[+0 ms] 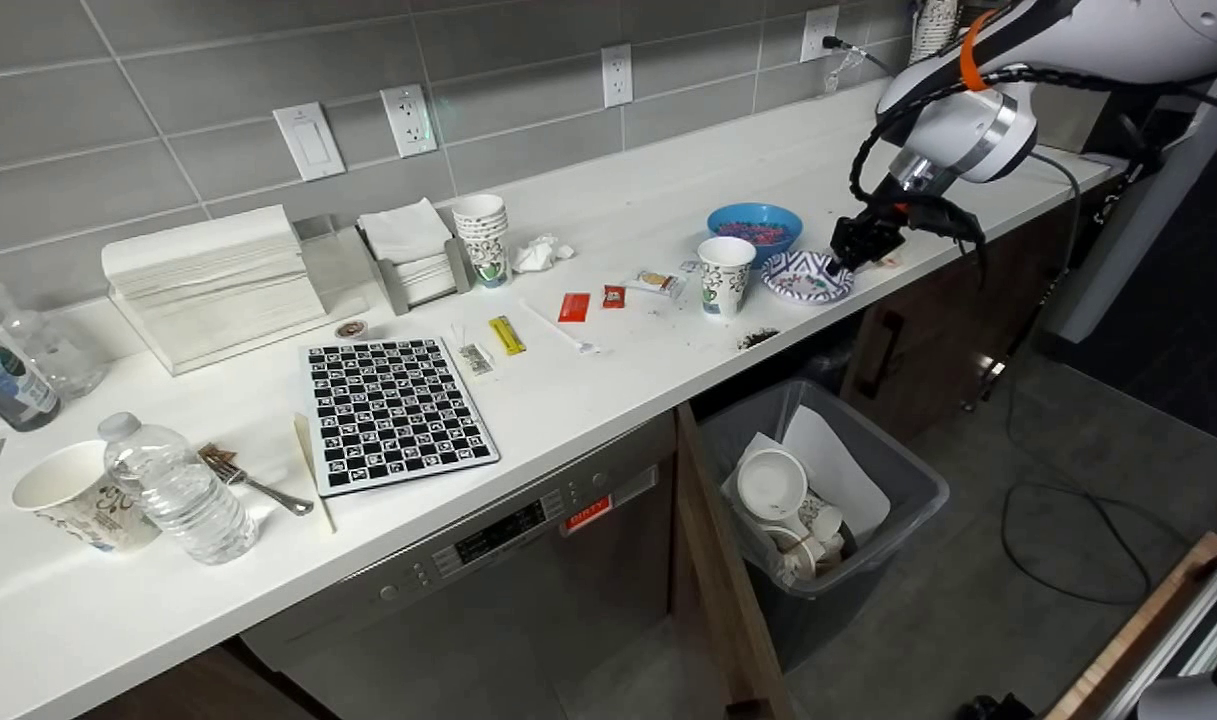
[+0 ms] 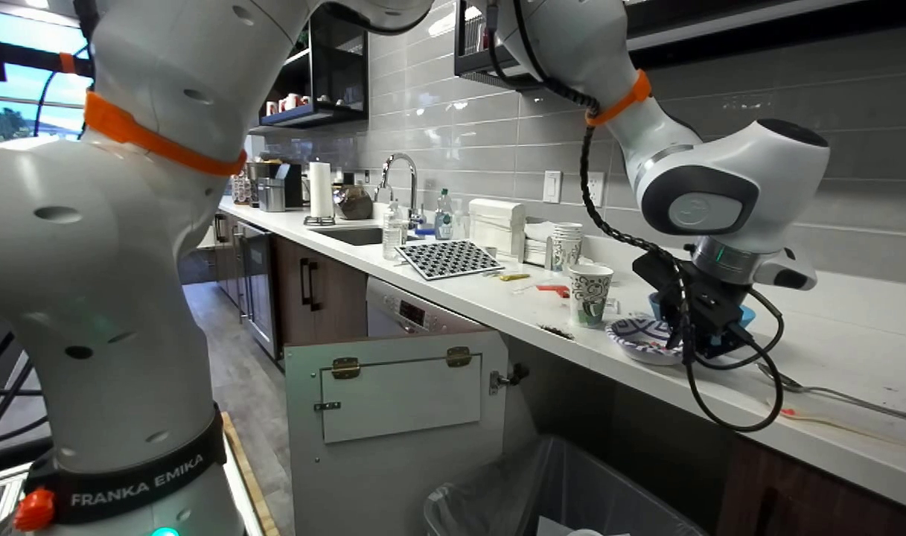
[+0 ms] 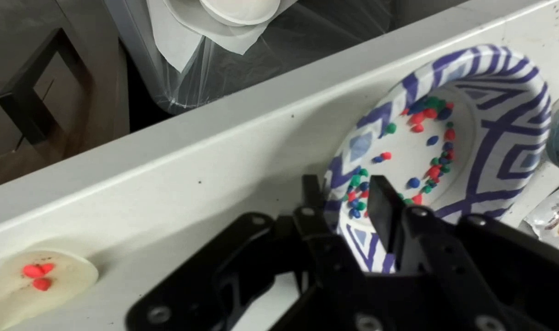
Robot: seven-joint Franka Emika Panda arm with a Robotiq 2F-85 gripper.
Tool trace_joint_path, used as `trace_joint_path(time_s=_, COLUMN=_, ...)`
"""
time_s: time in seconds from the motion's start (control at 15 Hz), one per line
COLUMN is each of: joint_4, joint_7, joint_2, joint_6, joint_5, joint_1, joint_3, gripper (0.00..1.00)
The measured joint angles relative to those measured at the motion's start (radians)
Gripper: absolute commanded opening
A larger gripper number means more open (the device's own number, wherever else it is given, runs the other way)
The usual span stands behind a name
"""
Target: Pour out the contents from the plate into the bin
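Purple-white plate (image 3: 504,119) on counter (image 3: 192,207), beads (image 3: 430,113) unpoured; pincer (image 3: 343,184) spread astride rim (image 3: 385,110). Presumably remaining: grip, lift, tip into bin (image 1: 818,605).

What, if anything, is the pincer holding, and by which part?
Nothing, it seems: in the wrist view, the pincer stands open astride the rim of the plate, with a gap wider than the rim's thin edge.

Tool (image 3: 346,188) at lower centre, its parted fingers either side of the rim of the patterned plate (image 3: 513,138) at right. Red, green and blue pieces (image 3: 433,172) lie inside the plate. The worktop (image 3: 233,161) crosses diagonally; the bin (image 3: 134,41), upper centre, holds white items (image 3: 176,43).
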Motion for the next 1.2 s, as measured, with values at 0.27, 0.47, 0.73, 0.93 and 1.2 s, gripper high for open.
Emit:
trace_joint_path(time_s=0.27, joint_4=0.018, joint_7=0.003, joint_2=0.016, joint_6=0.0, joint_5=-0.001, joint_1=0.0, joint_3=0.005, gripper=0.02)
trace_joint_path(time_s=0.47, joint_4=0.02, joint_7=0.004, joint_2=0.017, joint_6=0.0, joint_5=-0.004, joint_1=0.0, joint_3=0.005, gripper=0.02)
trace_joint_path(time_s=0.73, joint_4=0.015, joint_7=0.004, joint_2=0.012, joint_6=0.0, joint_5=-0.011, joint_1=-0.005, joint_3=0.002, gripper=0.02)
trace_joint_path(time_s=0.93, joint_4=-0.01, joint_7=0.015, joint_2=-0.015, joint_6=0.001, joint_5=-0.07, joint_1=-0.006, joint_3=-0.02, gripper=0.02)
trace_joint_path(time_s=1.2, joint_4=-0.084, joint_7=0.075, joint_2=-0.099, joint_6=0.002, joint_5=-0.237, joint_1=0.001, joint_3=-0.058, gripper=0.02)
